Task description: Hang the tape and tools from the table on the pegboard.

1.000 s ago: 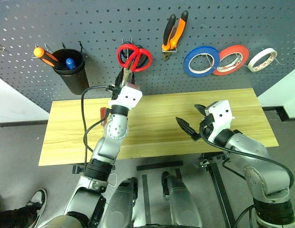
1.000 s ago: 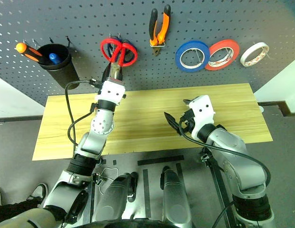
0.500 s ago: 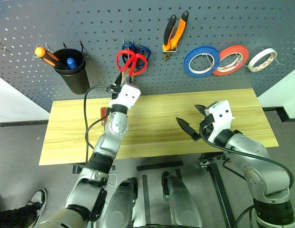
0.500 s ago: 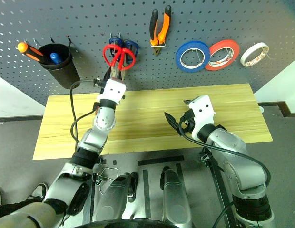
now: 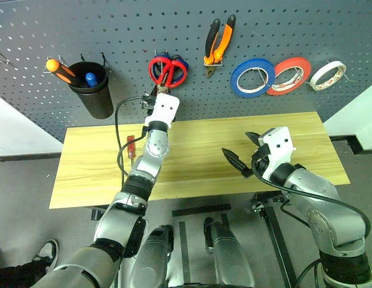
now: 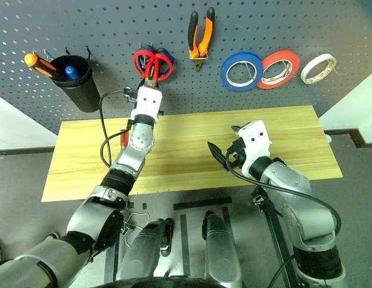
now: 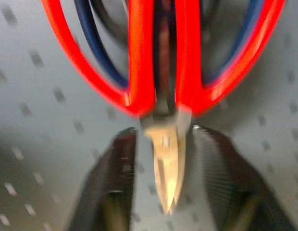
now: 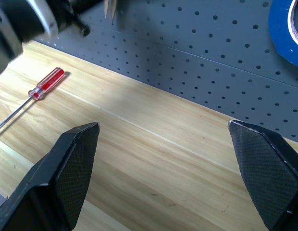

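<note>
Scissors (image 5: 167, 70), red-handled, hang on the pegboard (image 5: 114, 36) over a blue-handled pair, blades between the left claw's (image 7: 163, 192) parted fingers without visible contact; a careless withdrawal could snag them off the hook, while the right claw (image 5: 243, 153) waits wide open, empty, above the counter (image 5: 198, 150).

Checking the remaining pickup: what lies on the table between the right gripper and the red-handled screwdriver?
Bare tabletop lies between right gripper and red-handled screwdriver, per the right wrist view.

Yellow wood table (image 5: 198, 150), red-handled screwdriver (image 5: 130, 146) on it
</note>
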